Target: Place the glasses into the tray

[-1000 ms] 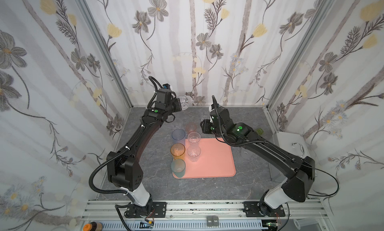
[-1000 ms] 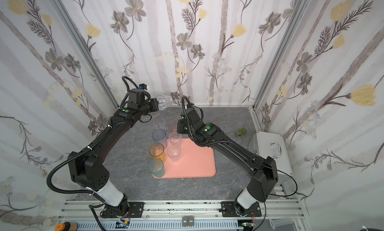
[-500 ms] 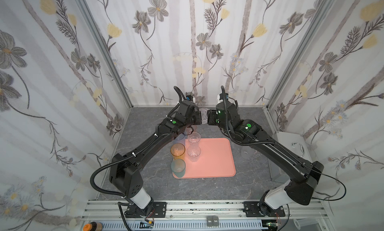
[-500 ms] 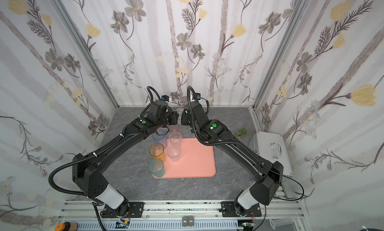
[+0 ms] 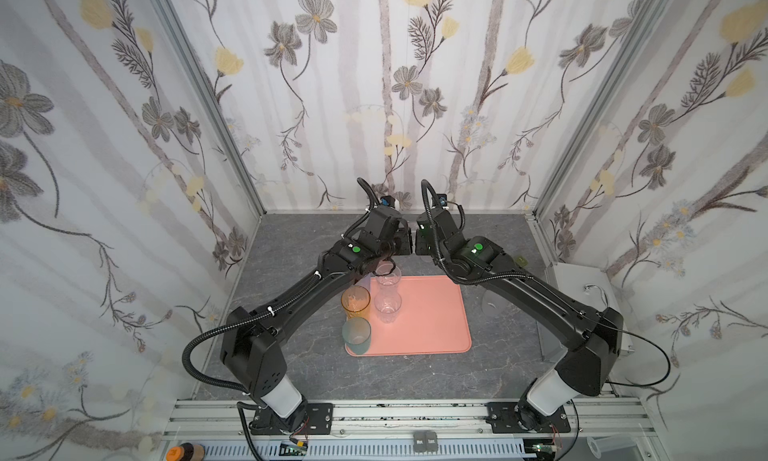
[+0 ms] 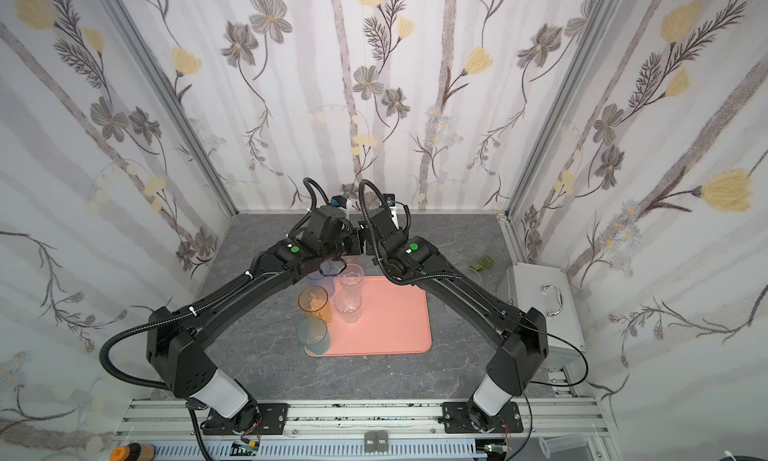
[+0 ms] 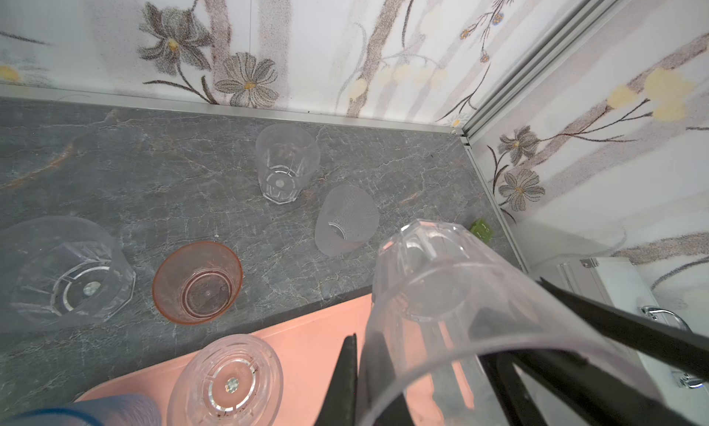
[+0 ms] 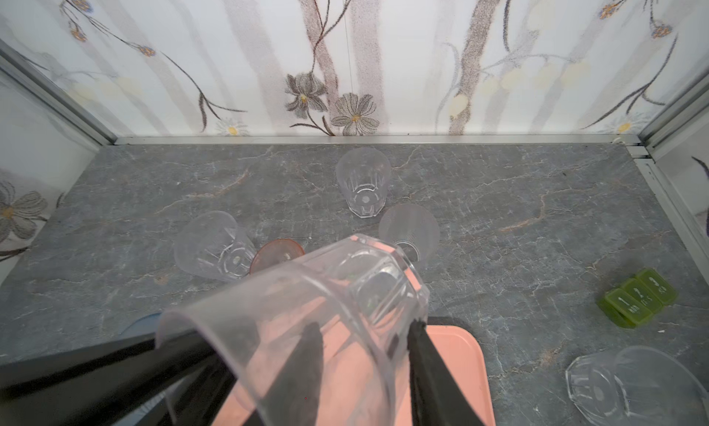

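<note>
A clear glass (image 7: 441, 289) hangs tilted above the far edge of the pink tray (image 5: 432, 322). My left gripper (image 7: 362, 366) is shut on its rim wall, one finger inside and one outside. My right gripper (image 8: 364, 324) has a finger on each side of the same glass (image 8: 307, 297) near its base; I cannot see whether they press. In the tray stand an amber glass (image 5: 355, 301), a teal glass (image 5: 356, 334) and two clear ones (image 5: 387, 288). On the table behind are a pink glass (image 7: 197, 282), a frosted glass (image 7: 347, 220) and a clear faceted glass (image 7: 286, 163).
A clear glass (image 8: 633, 385) stands right of the tray. A wide clear glass (image 7: 65, 274) stands at the back left. A green block (image 8: 637, 297) sits near the right wall, by the grey metal box (image 6: 540, 309). The back wall is close behind the glasses.
My left arm swung from the back left to the middle, carrying the clear glass. My right arm rose and moved back to meet it; its fingers now straddle the glass.
</note>
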Controlling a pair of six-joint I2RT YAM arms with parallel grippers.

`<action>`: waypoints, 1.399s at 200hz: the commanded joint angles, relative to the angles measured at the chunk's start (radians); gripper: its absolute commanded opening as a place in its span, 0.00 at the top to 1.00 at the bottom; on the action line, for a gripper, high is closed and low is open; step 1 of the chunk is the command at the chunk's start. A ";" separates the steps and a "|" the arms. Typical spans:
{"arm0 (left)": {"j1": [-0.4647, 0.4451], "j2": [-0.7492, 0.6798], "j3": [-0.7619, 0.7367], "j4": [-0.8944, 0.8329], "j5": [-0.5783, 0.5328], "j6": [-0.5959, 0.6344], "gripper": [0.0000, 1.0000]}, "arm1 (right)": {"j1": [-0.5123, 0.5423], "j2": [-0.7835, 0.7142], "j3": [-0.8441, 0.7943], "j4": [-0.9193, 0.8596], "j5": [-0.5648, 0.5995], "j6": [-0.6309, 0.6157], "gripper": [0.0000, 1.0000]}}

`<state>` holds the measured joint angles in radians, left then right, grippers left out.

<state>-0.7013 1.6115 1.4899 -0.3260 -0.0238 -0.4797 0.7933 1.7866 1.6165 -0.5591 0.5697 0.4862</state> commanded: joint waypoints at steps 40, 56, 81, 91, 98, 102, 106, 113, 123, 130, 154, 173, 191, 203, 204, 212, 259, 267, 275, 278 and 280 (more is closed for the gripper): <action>-0.015 -0.004 -0.010 0.060 0.028 -0.030 1.00 | -0.006 -0.001 -0.044 -0.024 0.048 0.024 0.90; -0.015 -0.003 -0.010 0.059 0.032 -0.028 1.00 | -0.007 -0.005 -0.052 -0.022 0.046 0.024 0.93; -0.015 -0.005 -0.016 0.059 0.036 -0.030 0.94 | -0.009 -0.012 -0.063 -0.019 0.040 0.025 0.98; -0.015 -0.004 -0.020 0.059 0.039 -0.031 0.92 | -0.011 -0.012 -0.069 -0.016 0.031 0.025 0.99; -0.016 -0.007 -0.021 0.059 0.040 -0.032 0.91 | -0.014 -0.014 -0.075 -0.013 0.024 0.026 0.99; -0.015 -0.006 -0.023 0.059 0.041 -0.032 0.91 | -0.015 -0.015 -0.077 -0.012 0.021 0.028 0.99; -0.015 -0.008 -0.023 0.060 0.043 -0.032 0.90 | -0.015 -0.015 -0.081 -0.012 0.017 0.029 1.00; -0.017 -0.008 -0.025 0.059 0.044 -0.033 0.89 | -0.016 -0.016 -0.087 -0.009 0.010 0.032 1.00; -0.017 -0.009 -0.026 0.059 0.044 -0.032 0.88 | -0.018 -0.017 -0.095 -0.003 -0.002 0.035 1.00; -0.017 -0.010 -0.026 0.059 0.043 -0.033 0.87 | -0.019 -0.017 -0.098 0.001 -0.009 0.037 1.00; -0.016 -0.009 -0.028 0.060 0.044 -0.031 0.85 | -0.023 -0.018 -0.107 0.007 -0.025 0.043 1.00; -0.017 -0.007 -0.022 0.060 0.054 -0.031 0.82 | -0.028 -0.020 -0.109 0.007 -0.036 0.043 1.00; -0.017 -0.011 -0.019 0.061 0.058 -0.031 0.72 | -0.041 -0.022 -0.114 0.008 -0.062 0.044 1.00; -0.018 -0.018 -0.019 0.060 0.059 -0.026 0.68 | -0.052 -0.027 -0.122 0.010 -0.092 0.047 1.00; -0.017 -0.018 -0.020 0.059 0.059 -0.025 0.68 | -0.053 -0.028 -0.124 0.011 -0.095 0.047 1.00; -0.017 -0.024 -0.023 0.059 0.061 -0.020 0.66 | -0.061 -0.033 -0.132 0.012 -0.112 0.049 1.00; -0.016 -0.083 -0.046 0.062 0.057 0.026 0.47 | -0.101 -0.060 -0.187 -0.003 -0.191 0.048 1.00; -0.015 -0.103 -0.063 0.062 0.021 0.052 0.44 | -0.108 -0.069 -0.200 -0.013 -0.213 0.039 1.00; -0.011 -0.125 -0.084 0.062 -0.030 0.081 0.41 | -0.116 -0.075 -0.214 -0.034 -0.240 0.032 1.00; -0.010 -0.133 -0.095 0.062 -0.051 0.093 0.40 | -0.120 -0.077 -0.220 -0.042 -0.248 0.031 1.00; -0.009 -0.139 -0.102 0.062 -0.065 0.100 0.39 | -0.121 -0.078 -0.225 -0.048 -0.253 0.029 1.00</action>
<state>-0.7185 1.5223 1.4300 -0.2897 0.0326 -0.4637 0.6876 1.7287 1.4223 -0.5816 0.3904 0.5224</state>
